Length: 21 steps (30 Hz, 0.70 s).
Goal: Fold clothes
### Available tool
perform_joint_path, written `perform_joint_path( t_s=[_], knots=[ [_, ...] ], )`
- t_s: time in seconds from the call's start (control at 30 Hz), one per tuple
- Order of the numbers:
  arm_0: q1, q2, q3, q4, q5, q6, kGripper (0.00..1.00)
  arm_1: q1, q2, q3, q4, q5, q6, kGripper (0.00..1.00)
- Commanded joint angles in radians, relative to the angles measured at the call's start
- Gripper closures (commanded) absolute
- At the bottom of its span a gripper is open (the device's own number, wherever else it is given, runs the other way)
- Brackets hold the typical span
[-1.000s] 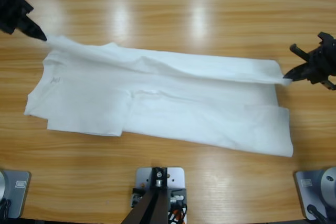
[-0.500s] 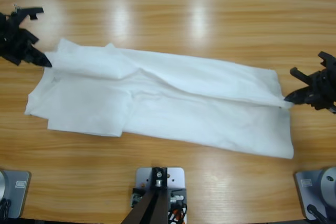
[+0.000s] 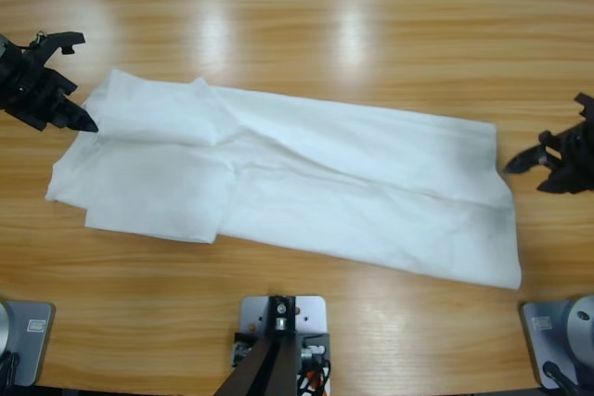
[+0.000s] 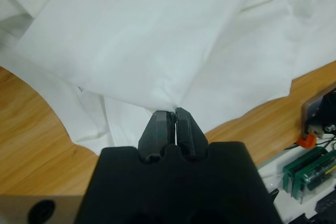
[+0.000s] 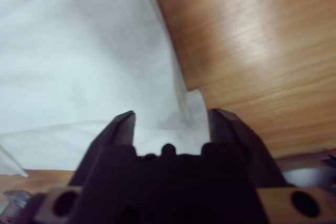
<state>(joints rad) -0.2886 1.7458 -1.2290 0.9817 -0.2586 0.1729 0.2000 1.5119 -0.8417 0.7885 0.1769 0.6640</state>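
Note:
The clothes are one white T-shirt (image 3: 306, 192), folded lengthwise and lying flat across the table, with its neck end to the left and its hem to the right. My left gripper (image 3: 85, 122) sits at the shirt's upper left corner. In the left wrist view this gripper (image 4: 173, 116) is shut on a puckered bit of the T-shirt (image 4: 157, 40). My right gripper (image 3: 512, 164) hovers just off the hem's right edge. In the right wrist view it (image 5: 170, 116) is open, with the T-shirt's (image 5: 79, 51) hem corner lying loose between the jaws.
The wooden table (image 3: 371, 44) stretches well beyond the shirt on the far side and at both ends. A narrower strip of wood runs along the front edge. Green electronics (image 4: 315, 166) show at the table's edge in the left wrist view.
The raised fold of the shirt has been brought forward and laid flat. The left gripper came down with it. The right gripper opened, let go of the hem and drew back to the right.

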Motion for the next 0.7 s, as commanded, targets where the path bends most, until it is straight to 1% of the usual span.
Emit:
perform_joint_path(
  t_s=[0.03, 0.13, 0.17, 0.2, 0.23, 0.27, 0.3, 0.43, 0.5, 0.57, 0.6, 0.63, 0.67, 0.7],
  knots=[
    [0.008, -0.049, 0.049, 0.005, -0.014, 0.007, 1.0, 0.069, -0.002, -0.02, -0.022, 0.025, 0.022, 0.0],
    [0.008, -0.017, 0.077, 0.005, -0.013, 0.007, 1.0, 0.084, 0.014, -0.02, -0.014, 0.031, 0.022, 0.0],
    [0.008, -0.004, 0.088, 0.005, -0.013, 0.006, 0.938, 0.09, 0.013, -0.019, -0.014, 0.032, 0.022, 0.0],
    [0.007, 0.008, 0.094, 0.005, -0.015, 0.004, 0.542, 0.096, 0.014, -0.019, -0.014, 0.035, 0.022, 0.0],
    [0.002, 0.009, 0.095, 0.006, -0.02, 0.006, 0.177, 0.102, 0.014, -0.019, -0.015, 0.038, 0.022, 0.0],
    [0.0, -0.008, 0.095, 0.01, -0.025, 0.006, 0.033, 0.106, 0.013, -0.019, -0.016, 0.04, 0.022, 0.0],
    [0.0, -0.036, 0.095, 0.019, -0.025, 0.003, 0.005, 0.11, 0.014, -0.02, -0.019, 0.042, 0.022, 0.0],
    [0.024, -0.165, 0.091, 0.091, -0.002, -0.052, 0.007, 0.124, 0.019, -0.022, -0.066, 0.076, 0.017, 0.0],
    [0.049, -0.188, 0.08, 0.09, 0.001, -0.075, 0.012, 0.131, 0.021, -0.028, -0.091, 0.081, 0.015, 0.0],
    [0.058, -0.176, 0.044, 0.052, -0.014, -0.086, 0.023, 0.137, 0.027, -0.045, -0.101, 0.082, 0.012, 0.0],
    [0.056, -0.16, 0.014, 0.028, -0.056, -0.087, 0.078, 0.138, 0.03, -0.052, -0.101, 0.082, 0.011, 0.0],
    [0.055, -0.132, -0.028, 0.009, -0.106, -0.082, 0.164, 0.139, 0.031, -0.054, -0.102, 0.082, 0.01, 0.0],
    [0.05, -0.093, -0.072, -0.006, -0.153, -0.072, 0.219, 0.139, 0.032, -0.054, -0.103, 0.082, 0.009, 0.0],
    [0.043, -0.037, -0.127, -0.013, -0.197, -0.068, 0.23, 0.139, 0.032, -0.054, -0.102, 0.082, 0.007, 0.0]
  ],
)
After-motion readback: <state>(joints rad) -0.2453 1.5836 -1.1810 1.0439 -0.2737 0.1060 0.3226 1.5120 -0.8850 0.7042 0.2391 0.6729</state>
